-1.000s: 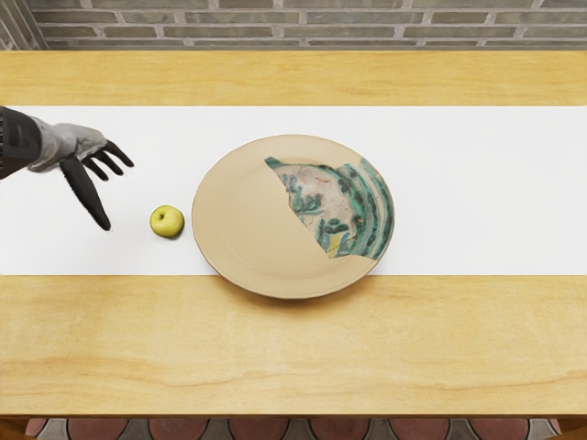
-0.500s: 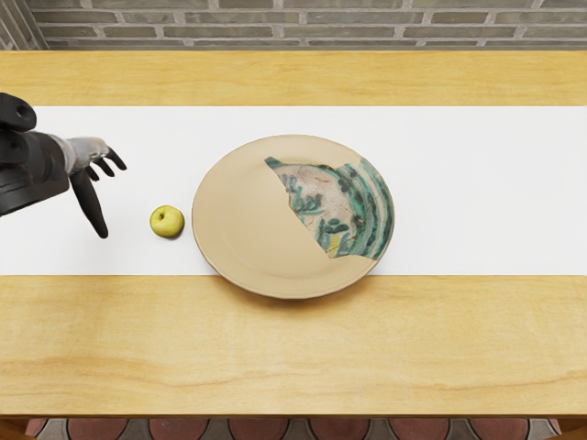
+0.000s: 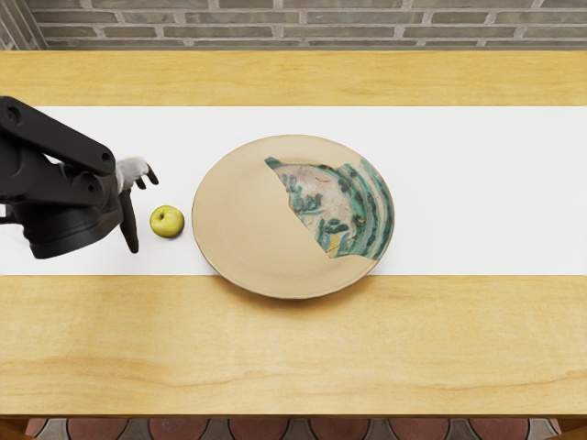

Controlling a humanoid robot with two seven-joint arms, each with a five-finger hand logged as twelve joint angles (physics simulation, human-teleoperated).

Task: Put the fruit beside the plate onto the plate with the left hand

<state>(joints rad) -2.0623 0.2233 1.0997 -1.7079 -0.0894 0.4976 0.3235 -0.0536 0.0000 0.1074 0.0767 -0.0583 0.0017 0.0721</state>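
- The yellow-green apple [image 3: 167, 221] sits on the white runner [image 3: 477, 183], just left of the plate [image 3: 238, 215]. You can see a thin strip of runner between them, so fruit and rim do not touch.
- Nothing lies on the plate. Its left part is plain tan. Its right part carries a green painted pattern that breaks off along a jagged edge, and you cannot make out the motif.
- Your left hand [image 3: 131, 183] hangs just left of the apple, apart from it and holding nothing.
- One long dark digit [image 3: 128, 229] points down toward the near edge of the runner. A few short dark fingertips [image 3: 149, 176] show at the upper right, spread apart rather than curled.
- The bulky black forearm [image 3: 55, 197] covers most of the palm and the wrist, so you see only a pale patch of the hand. You cannot tell whether the hand touches the runner or floats above it.
- The arm is cut off by the left edge of the view.
- The runner crosses a wooden table [image 3: 293, 339], and a brick wall [image 3: 293, 23] shows along the top.
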